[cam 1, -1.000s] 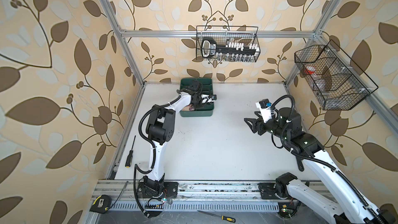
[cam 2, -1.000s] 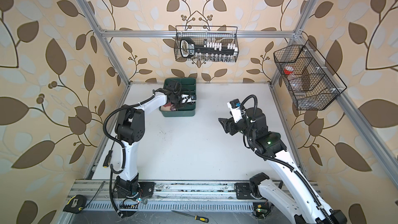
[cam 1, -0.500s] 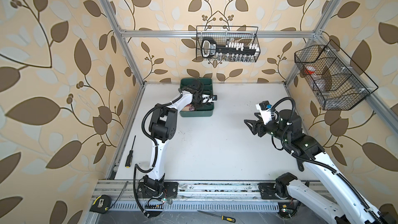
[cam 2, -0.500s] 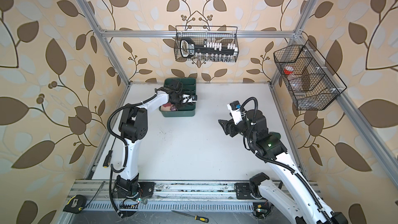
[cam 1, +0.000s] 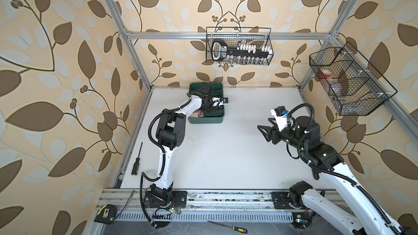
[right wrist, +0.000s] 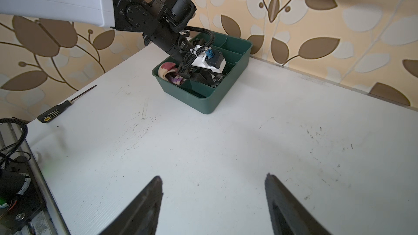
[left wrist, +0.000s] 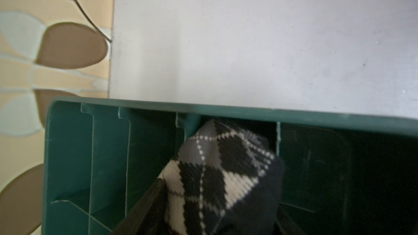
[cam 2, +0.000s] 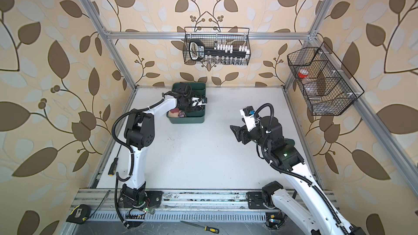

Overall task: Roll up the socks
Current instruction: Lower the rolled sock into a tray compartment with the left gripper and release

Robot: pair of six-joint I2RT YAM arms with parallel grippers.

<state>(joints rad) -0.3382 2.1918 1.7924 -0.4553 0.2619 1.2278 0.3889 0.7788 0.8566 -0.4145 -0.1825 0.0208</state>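
The left gripper (left wrist: 220,186) sits low in the green tray (left wrist: 67,154) with the bunched argyle sock (left wrist: 217,166) between its fingers; whether they pinch it cannot be told. Both arms stand much as a second ago. The beige sock (right wrist: 168,73) lies in the tray's neighbouring compartment, partly behind the left wrist. The right gripper (right wrist: 213,177) hovers spread, well clear of the tray.

the white table (cam 1: 226,154) lies bare from the green bin (cam 1: 205,120) to the right gripper (right wrist: 213,175), whose jaws gape with nothing between. inside the bin, the left gripper (right wrist: 201,77) and the argyle sock (left wrist: 221,166) crowd one near compartment; the beige sock (cam 2: 175,112) fills its neighbour.
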